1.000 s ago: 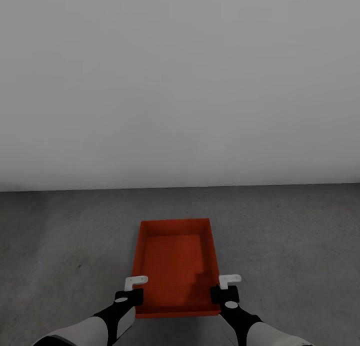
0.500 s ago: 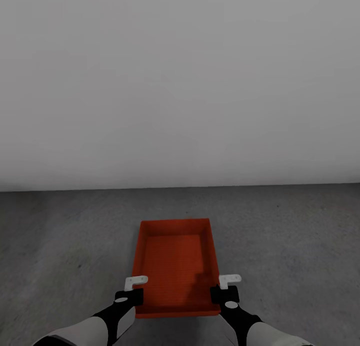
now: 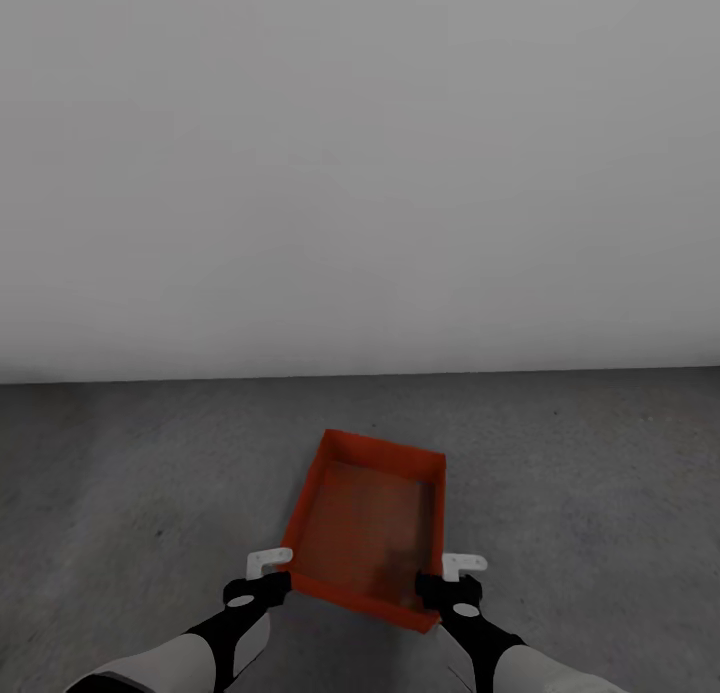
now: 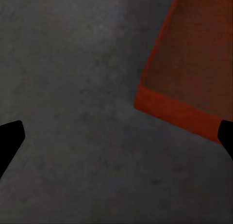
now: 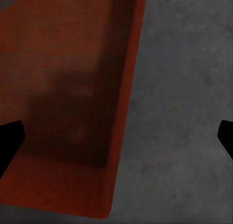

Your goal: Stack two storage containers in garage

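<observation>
In the head view, the left hand [image 3: 268, 571] sits at the lower left of centre, its white fingertips [image 3: 270, 559] just beside the near left corner of the storage container [image 3: 368, 518]. In the left wrist view the two dark finger ends stand far apart at the frame edges, with bare concrete floor [image 4: 73, 88] between them and the container's corner [image 4: 189, 78] off to one side, so this hand is spread wide and grips nothing.

The orange-red container lies low in the middle of the head view on the dark grey floor [image 3: 130, 473], skewed so its far end points toward the upper right; its image is blurred. Behind it a plain grey wall [image 3: 360, 173] fills the upper half of the frame.

The right hand [image 3: 455, 578] is at the lower right of centre, against the container's near right corner. In the right wrist view its finger ends are also wide apart, straddling the container's side wall [image 5: 124, 112], with the container's inside [image 5: 58, 78] to one side and floor to the other; no clamping shows.
</observation>
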You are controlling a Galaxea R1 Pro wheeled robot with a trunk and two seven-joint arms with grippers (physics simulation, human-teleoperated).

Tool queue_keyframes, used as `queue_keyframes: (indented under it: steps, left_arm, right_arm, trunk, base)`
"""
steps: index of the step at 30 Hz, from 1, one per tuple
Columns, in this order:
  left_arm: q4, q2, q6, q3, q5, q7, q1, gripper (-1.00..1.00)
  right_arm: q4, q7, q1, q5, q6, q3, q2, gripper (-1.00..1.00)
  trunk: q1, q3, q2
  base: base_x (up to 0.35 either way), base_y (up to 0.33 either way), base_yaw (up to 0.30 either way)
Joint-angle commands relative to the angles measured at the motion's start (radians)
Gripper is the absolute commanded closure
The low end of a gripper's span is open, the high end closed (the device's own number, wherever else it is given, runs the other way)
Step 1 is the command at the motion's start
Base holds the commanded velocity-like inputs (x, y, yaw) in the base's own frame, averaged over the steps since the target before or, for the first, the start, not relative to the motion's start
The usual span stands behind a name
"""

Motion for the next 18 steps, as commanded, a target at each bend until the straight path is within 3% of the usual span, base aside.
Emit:
queue_keyframes:
  steps: [1,11,18]
  left_arm:
    - [0.001,0.000,-0.003,-0.009,0.009,0.003,-0.001,-1.00]
    - [0.001,0.001,-0.005,-0.008,0.010,0.005,-0.001,-1.00]
    - [0.004,0.000,-0.065,-0.009,0.014,0.006,-0.001,-1.00]
  right_arm:
    - [0.001,-0.003,-0.001,-0.010,-0.004,0.008,0.000,-1.00]
    - [0.001,-0.003,-0.001,-0.011,-0.005,0.008,0.000,-1.00]
    - [0.001,-0.003,-0.001,-0.011,-0.004,0.008,0.000,-1.00]
  trunk:
    - [0.000,-0.001,0.000]
    - [0.000,-0.001,0.000]
    - [0.000,-0.001,0.000]
  base:
    - [0.000,0.000,0.000]
    - [0.000,0.000,0.000]
    - [0.000,0.000,0.000]
